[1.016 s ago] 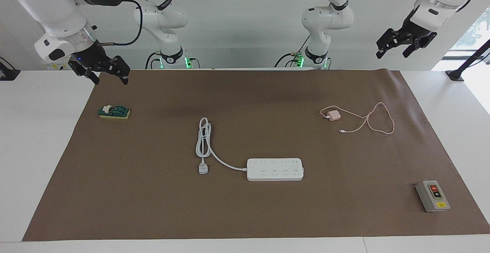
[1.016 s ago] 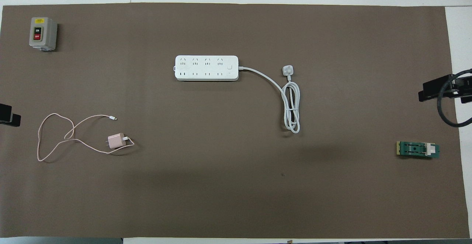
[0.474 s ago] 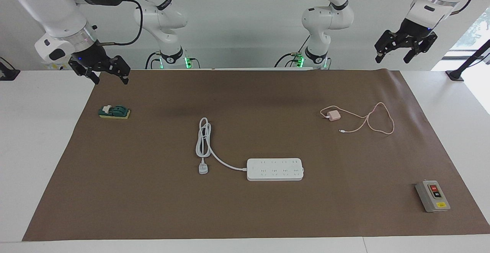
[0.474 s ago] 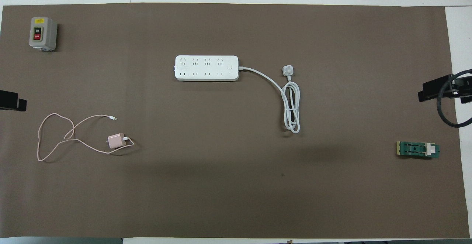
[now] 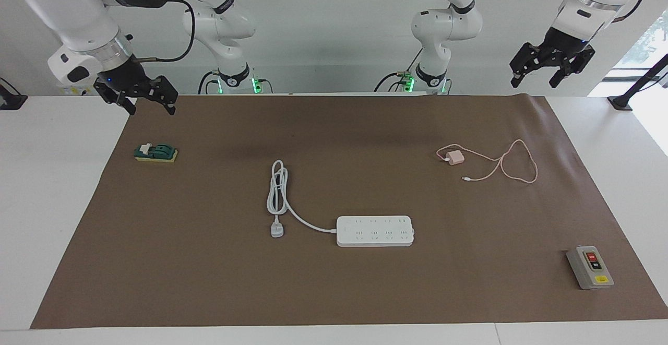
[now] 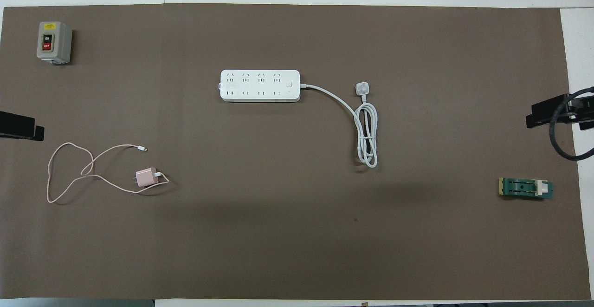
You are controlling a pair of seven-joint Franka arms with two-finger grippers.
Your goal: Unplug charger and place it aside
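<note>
The pale pink charger (image 5: 455, 157) lies on the brown mat toward the left arm's end, nearer to the robots than the white power strip (image 5: 374, 230) and apart from it. Its thin pink cable (image 5: 516, 170) loops loosely beside it. In the overhead view the charger (image 6: 146, 177) and power strip (image 6: 260, 85) are well separated, and the strip's sockets are empty. My left gripper (image 5: 536, 76) hangs open and empty high over the mat's edge at its own end. My right gripper (image 5: 150, 106) hangs open and empty over the mat's edge at its end and waits.
A grey switch box (image 5: 589, 266) with red and black buttons stands far from the robots at the left arm's end. A green knife switch (image 5: 155, 152) lies below the right gripper. The strip's thick white cord (image 5: 277, 193) is coiled beside the strip.
My left gripper has shifted slightly inward over the mat's edge. The right arm and all objects have not moved.
</note>
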